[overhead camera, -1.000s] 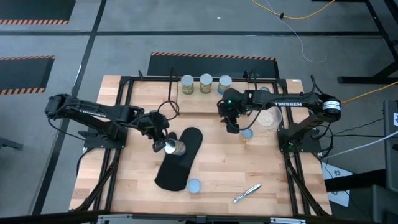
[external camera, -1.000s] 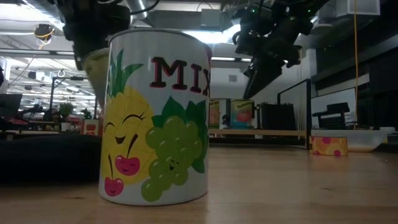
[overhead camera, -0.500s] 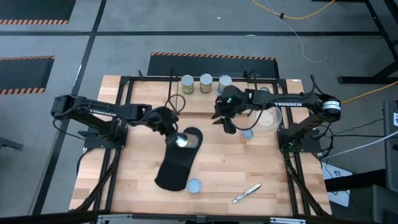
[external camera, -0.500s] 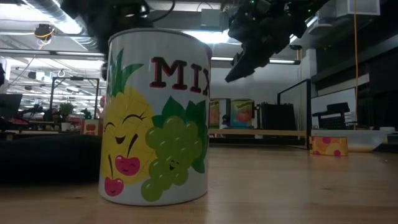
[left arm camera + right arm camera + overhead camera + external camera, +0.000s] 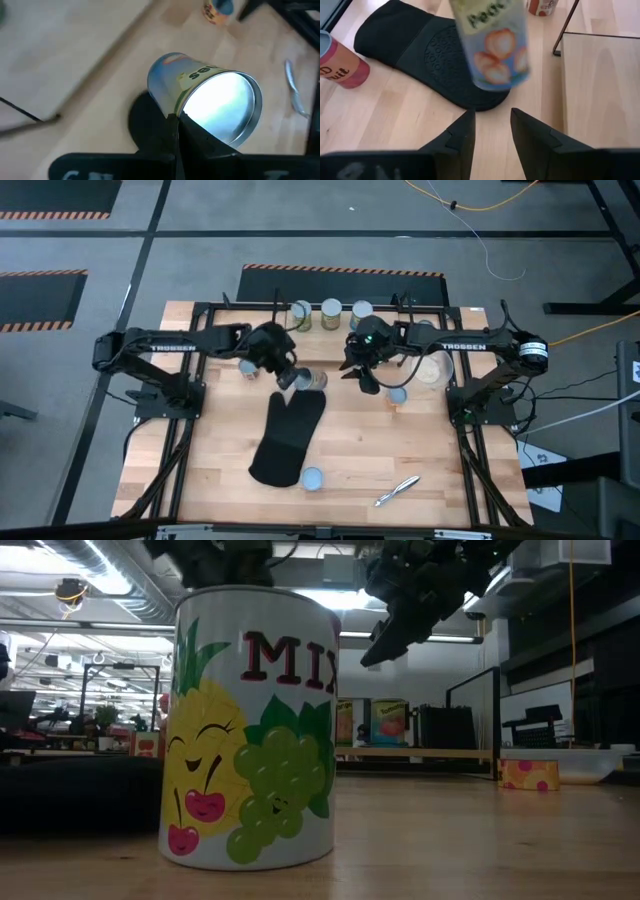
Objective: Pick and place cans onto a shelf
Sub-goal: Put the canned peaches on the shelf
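Seen from above, the left gripper [image 5: 290,373] hangs over the middle of the wooden desk [image 5: 220,470], its fingers [image 5: 172,135] clenched on a peach-labelled can [image 5: 310,379] held tilted in the air, just above the finger end of a black oven mitt [image 5: 288,435] lying flat on the boards. A pale-blue-topped can [image 5: 312,478] stands by the mitt's lower tip, the same fruit-mix tin that fills the low view, and a silvery pen-like item [image 5: 397,490] lies farther right. Behind, three cans [image 5: 331,313] line the shelf [image 5: 250,350] at the desk's far edge. To the right, the right gripper [image 5: 360,375] hovers near the shelf, fingers [image 5: 455,140] parted and empty, beside another small can [image 5: 397,395] on the desk.
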{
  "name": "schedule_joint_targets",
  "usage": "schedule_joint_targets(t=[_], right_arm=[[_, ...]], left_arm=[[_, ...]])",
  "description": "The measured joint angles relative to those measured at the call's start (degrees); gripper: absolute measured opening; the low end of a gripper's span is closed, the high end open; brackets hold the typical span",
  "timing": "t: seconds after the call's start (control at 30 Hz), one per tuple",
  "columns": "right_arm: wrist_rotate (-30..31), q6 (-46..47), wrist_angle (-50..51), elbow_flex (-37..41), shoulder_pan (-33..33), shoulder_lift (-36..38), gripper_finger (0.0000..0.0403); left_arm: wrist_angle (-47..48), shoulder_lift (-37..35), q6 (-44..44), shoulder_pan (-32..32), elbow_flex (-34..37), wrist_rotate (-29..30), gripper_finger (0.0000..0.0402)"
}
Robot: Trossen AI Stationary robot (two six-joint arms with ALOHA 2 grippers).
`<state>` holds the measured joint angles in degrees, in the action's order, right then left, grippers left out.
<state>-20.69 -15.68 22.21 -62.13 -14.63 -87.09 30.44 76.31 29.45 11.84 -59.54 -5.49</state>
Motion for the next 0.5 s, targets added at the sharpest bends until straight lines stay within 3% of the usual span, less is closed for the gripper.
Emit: schedule_joint_targets(t=[0.1, 0.33, 0.5], right_arm=[[0.0, 0.0, 1.8, -0.9, 0.0, 0.0, 0.0129], [0.0, -4.4, 19.4, -6.9, 0.0, 0.3, 0.0129], [0.3, -5.8, 25.4, -8.1, 0.0, 1.7, 0.0129]], left_arm=[[7.3, 3.4, -0.2, 1.0, -6.9, 0.3, 0.0000], [16.9, 14.7, -1.7, 1.6, -20.2, -0.1, 0.0000], [20.2, 23.8, -3.1, 1.5, -28.0, -4.1, 0.0000]])
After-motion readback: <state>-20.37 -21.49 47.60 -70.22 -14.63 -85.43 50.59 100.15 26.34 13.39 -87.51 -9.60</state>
